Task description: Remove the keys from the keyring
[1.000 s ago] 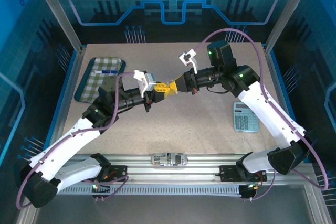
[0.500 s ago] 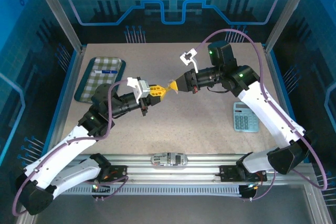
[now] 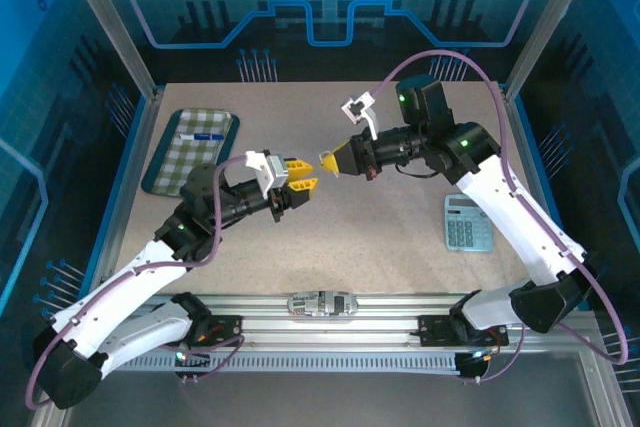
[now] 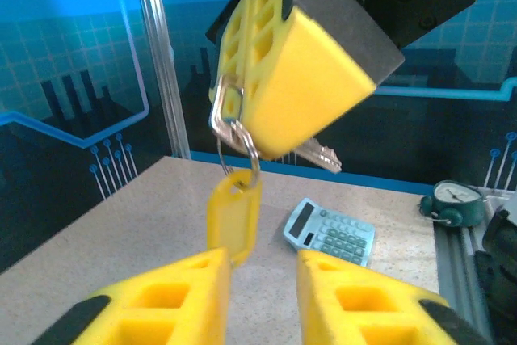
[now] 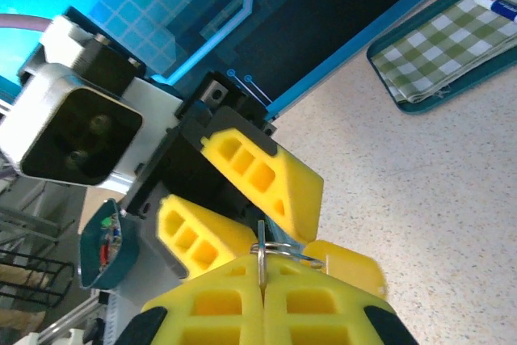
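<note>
Top external view gives me both arms raised over the middle of the table (image 3: 380, 247), tips facing each other and just apart. The left gripper (image 3: 303, 174) has its fingers spread with a clear gap, and they hold nothing. The right gripper (image 3: 327, 160) has its fingers pressed together. On the left wrist camera I see what they pinch: the keyring (image 4: 233, 216), a yellow tag on a silver wire ring (image 4: 240, 133). The ring is caught at the tip of the right gripper and the tag hangs down from it, in the air above the table. The lower end of the tag is just over one of my left fingers (image 4: 170, 300); I cannot tell if it touches. One key (image 4: 321, 154), pale and blurred, sticks out sideways from behind the right fingertip. A calculator (image 4: 329, 234) lies on the table behind, and a tray (image 3: 152, 183) with a checked cloth (image 3: 185, 152) is at the far left.
</note>
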Robot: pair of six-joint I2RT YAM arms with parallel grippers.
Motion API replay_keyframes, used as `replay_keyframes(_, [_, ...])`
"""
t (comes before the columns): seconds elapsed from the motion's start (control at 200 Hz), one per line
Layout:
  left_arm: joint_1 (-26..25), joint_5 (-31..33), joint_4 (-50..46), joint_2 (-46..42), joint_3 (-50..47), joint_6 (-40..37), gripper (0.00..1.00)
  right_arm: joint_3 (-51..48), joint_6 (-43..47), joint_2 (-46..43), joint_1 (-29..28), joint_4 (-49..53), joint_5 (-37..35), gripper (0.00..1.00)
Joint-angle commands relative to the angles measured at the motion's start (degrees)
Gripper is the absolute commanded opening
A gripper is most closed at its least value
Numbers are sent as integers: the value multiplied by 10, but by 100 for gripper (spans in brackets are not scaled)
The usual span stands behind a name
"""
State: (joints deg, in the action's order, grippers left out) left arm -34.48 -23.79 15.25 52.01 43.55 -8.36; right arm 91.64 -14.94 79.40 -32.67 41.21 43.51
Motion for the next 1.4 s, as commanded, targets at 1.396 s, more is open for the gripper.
replay_keyframes(1.396, [-10,-2,23,-13,21,-38,0,-17,-24,3,6,-16,29,0])
